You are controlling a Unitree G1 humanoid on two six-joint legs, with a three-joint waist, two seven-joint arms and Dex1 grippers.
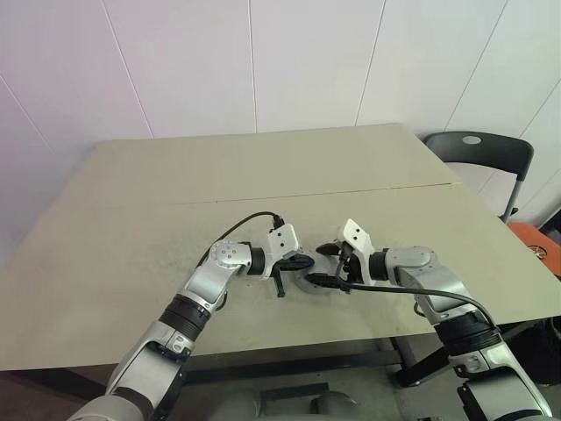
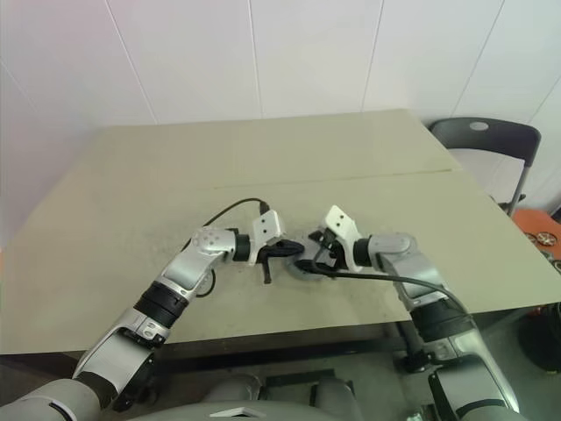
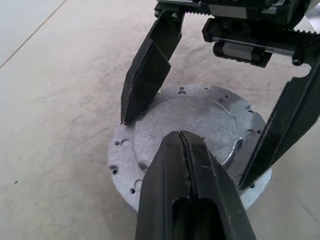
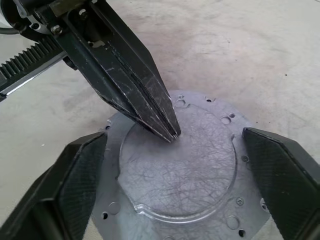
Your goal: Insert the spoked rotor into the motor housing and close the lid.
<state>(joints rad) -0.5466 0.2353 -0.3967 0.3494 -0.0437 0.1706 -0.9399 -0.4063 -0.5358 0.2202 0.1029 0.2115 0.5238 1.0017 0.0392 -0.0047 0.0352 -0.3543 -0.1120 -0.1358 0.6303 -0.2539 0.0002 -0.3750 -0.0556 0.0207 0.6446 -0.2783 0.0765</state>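
Right wrist view looks straight down on the lid [image 4: 179, 162], a pale grey disc already sitting flat in the round recess of the motor housing [image 4: 227, 220], whose bolt-hole flange rings it on all sides. The assembly rests on the table [image 1: 131, 228] near the middle of its front edge, between the two arms. No spoked rotor can be seen; whether it lies under the lid cannot be told.

The left gripper [image 4: 172, 134] comes in from the robot's left, slanting downward, with its two fingers pressed together into a single point. That point rests on or just above the lid's far half, near the centre; actual contact cannot be confirmed. It grasps nothing.

The right gripper [image 3: 197, 150] reaches in from the opposite side with its fingers [image 3: 147, 70] spread wide, one on each side of the housing's rim, straddling it without clamping. Both arms are equally close. Whether the lid still needs a downward push from the left tip to seat cannot be told.
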